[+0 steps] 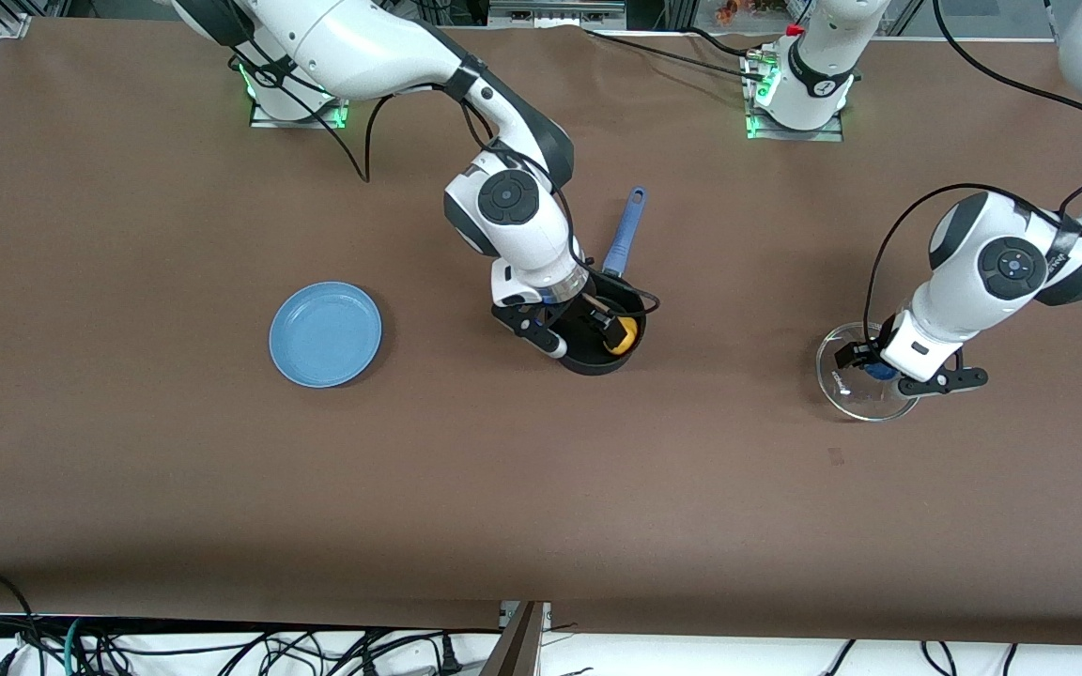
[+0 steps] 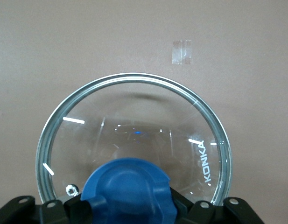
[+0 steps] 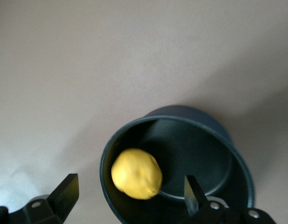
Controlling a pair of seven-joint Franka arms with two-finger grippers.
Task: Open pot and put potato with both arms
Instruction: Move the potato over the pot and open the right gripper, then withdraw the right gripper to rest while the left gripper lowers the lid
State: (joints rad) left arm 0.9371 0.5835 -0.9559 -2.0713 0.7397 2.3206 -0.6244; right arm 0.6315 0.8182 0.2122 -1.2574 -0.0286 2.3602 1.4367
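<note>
Potato point(image 1: 623, 335) sits inside the pot point(image 1: 637, 302), against the wall on the side nearer the left arm. Right gripper point(image 1: 580, 334) is directly over the pot, fingers spread wide and empty; in the right wrist view the potato point(image 3: 136, 173) lies between the two fingers point(image 3: 65, 191) without touching either, and the pot's point(image 3: 228, 140) dark rim and bare floor show around it. Pot's blue handle point(image 1: 625, 231) points toward the robots' bases.

Left gripper point(image 1: 882, 368) is low at the left arm's end of the table, fingers closed on the blue knob point(image 2: 127, 191) of the glass lid point(image 2: 134, 121). Whether the lid point(image 1: 843, 380) rests flat on the table or hangs just above it can't be told.

Light-blue plate point(image 1: 325, 334) sits bare toward the right arm's end, well apart from the pot. Table point(image 1: 128, 469) is covered in brown sheet; small clear tape patch point(image 2: 182, 51) near the lid. Cables point(image 1: 222, 648) trail along the table edge nearest the front camera.
</note>
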